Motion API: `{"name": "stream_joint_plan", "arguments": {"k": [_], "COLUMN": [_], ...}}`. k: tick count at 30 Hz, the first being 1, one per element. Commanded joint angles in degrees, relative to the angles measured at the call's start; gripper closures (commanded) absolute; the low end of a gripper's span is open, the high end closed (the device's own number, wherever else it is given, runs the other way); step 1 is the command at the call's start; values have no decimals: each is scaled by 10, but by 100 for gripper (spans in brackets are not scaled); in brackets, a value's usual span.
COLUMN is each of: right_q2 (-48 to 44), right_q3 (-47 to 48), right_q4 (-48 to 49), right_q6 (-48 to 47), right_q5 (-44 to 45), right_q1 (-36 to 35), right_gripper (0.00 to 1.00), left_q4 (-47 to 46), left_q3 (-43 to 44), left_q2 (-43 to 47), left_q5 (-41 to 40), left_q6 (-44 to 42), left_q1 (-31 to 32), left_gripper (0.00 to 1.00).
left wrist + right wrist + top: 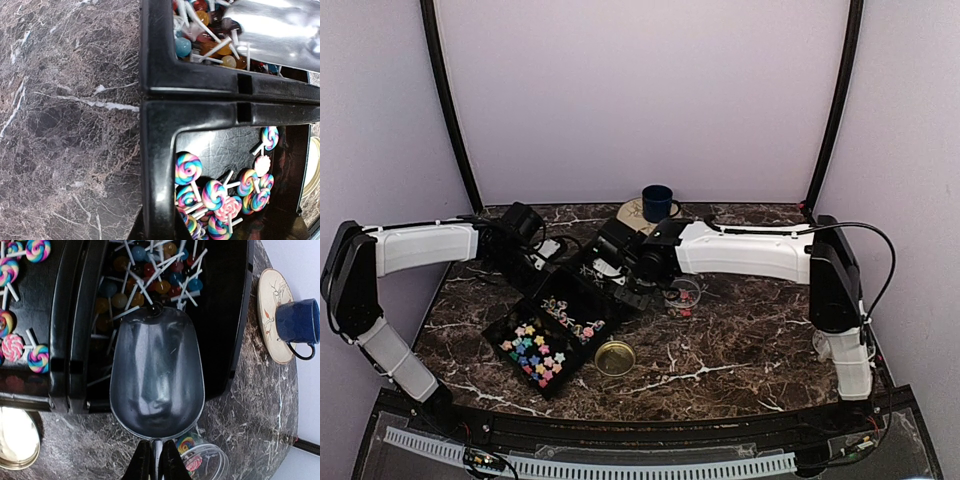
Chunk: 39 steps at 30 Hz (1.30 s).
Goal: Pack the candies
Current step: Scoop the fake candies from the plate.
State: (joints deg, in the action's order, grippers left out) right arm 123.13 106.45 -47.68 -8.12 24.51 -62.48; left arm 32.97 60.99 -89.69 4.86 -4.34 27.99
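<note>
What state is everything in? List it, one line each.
Silver metal scoop: empty, held over the ball lollipops.
Right gripper: shut on scoop's handle.
Left gripper: shut.
Black three-part tray: all compartments hold candies.
Small clear round jar: open, few candies inside.
Round gold lid: off, lying on the marble table beside the tray.
Blue cup: upright on its saucer.
</note>
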Motion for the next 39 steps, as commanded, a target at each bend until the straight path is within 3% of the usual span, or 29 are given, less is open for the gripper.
{"name": "stream_joint_plan", "arguments": {"k": [1,19,27,39], "right_q2": [20,-37,-85,-130], "right_q3": [-30,-220,-335,-400], "right_q4": [84,359,534,638], "right_q6": [-6,28,44,53], "right_q5": [-44,-50,-77,-51], "right_q1": [8,21,36,43], "right_gripper": [100,100,100,100], "left_q4": [-70,-75,-81,-78], "left_q3": [14,11,9,9], "left_q2": [56,48,48,42], "left_q5": [82,83,91,91], "left_q6": [6,20,26,36], "left_q1": [7,8,3,-10], "left_gripper": [100,100,100,100]}}
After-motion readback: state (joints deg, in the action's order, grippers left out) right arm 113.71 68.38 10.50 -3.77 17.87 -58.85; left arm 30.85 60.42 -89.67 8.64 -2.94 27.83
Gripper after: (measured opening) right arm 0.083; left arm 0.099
